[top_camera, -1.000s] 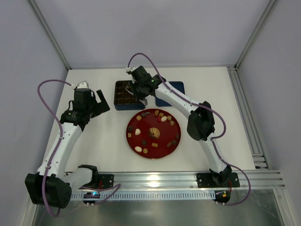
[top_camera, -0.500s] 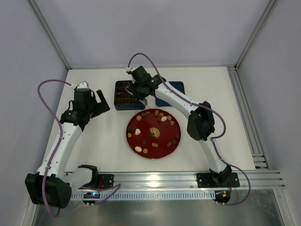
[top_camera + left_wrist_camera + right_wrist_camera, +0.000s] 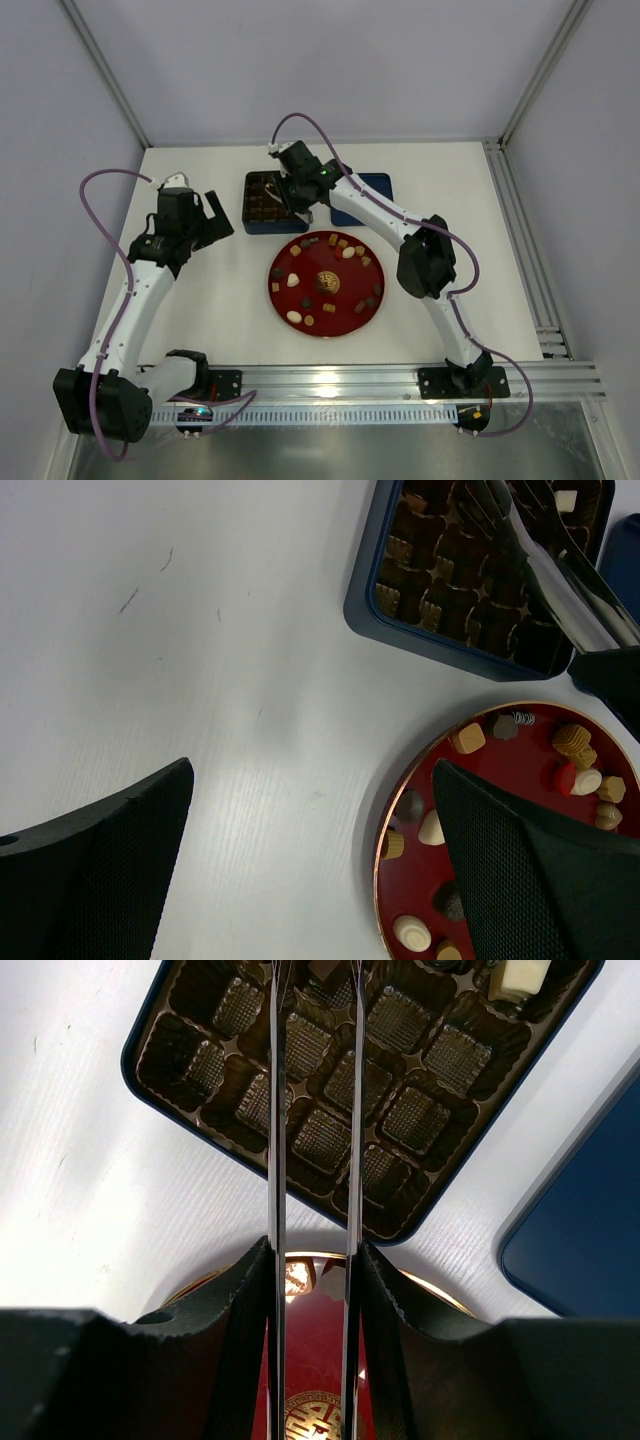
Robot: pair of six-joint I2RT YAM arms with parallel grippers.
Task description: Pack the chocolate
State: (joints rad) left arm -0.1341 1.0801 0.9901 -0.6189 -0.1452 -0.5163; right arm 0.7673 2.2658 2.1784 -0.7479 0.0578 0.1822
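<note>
Several chocolate pieces (image 3: 296,250), dark, light brown and cream-white, lie around the red plate (image 3: 345,292). The dark blue tin (image 3: 248,206) with a brown grid tray stands behind it. My right gripper (image 3: 301,197) is shut on metal tongs (image 3: 273,1110), whose two blades reach over the tin (image 3: 150,1065) a little apart. A dark piece (image 3: 323,970) shows between the tong tips at the frame's top edge; whether it is held I cannot tell. A cream-white piece (image 3: 522,975) sits in a tin cell. My left gripper (image 3: 312,780) is open and empty over bare table left of the plate (image 3: 500,810).
A flat dark blue lid (image 3: 376,185) lies right of the tin. The left wrist view shows the tin's rim (image 3: 400,630), the tongs (image 3: 560,570) above it and plate chocolates (image 3: 467,739). White walls and a metal rail (image 3: 520,260) bound the table.
</note>
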